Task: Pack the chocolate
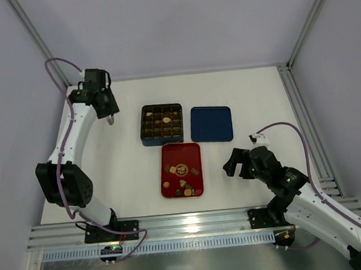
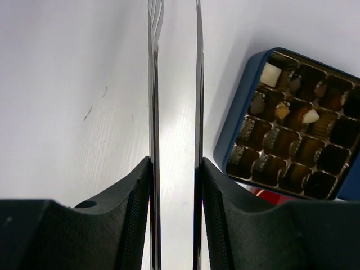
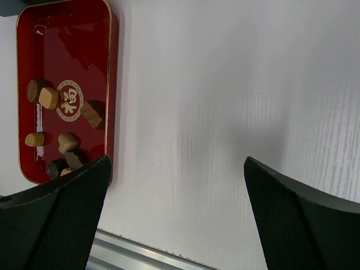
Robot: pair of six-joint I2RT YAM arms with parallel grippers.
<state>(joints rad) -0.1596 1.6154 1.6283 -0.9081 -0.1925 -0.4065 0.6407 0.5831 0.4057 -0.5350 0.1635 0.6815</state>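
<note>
Several chocolate pieces [image 1: 182, 175] lie loose in the red tray [image 1: 169, 153], and they show again as chocolate pieces [image 3: 66, 140] in the right wrist view. A few more chocolate pieces [image 2: 281, 109] sit in cells of the dark gridded box [image 2: 236, 112], which is the box [image 1: 144, 125] in the top view. My left gripper [image 1: 109, 117] hovers left of the box, shut on thin metal tongs [image 2: 153, 112]. A gap shows between the tong blades and nothing is in it. My right gripper [image 1: 233, 164] stands open over bare table, right of the red tray [image 3: 22, 34].
A blue lid [image 1: 211, 124] lies right of the gridded box. Aluminium rails run along the table's near edge [image 1: 194, 224] and right edge [image 1: 304, 119]. White walls close in the back and both sides.
</note>
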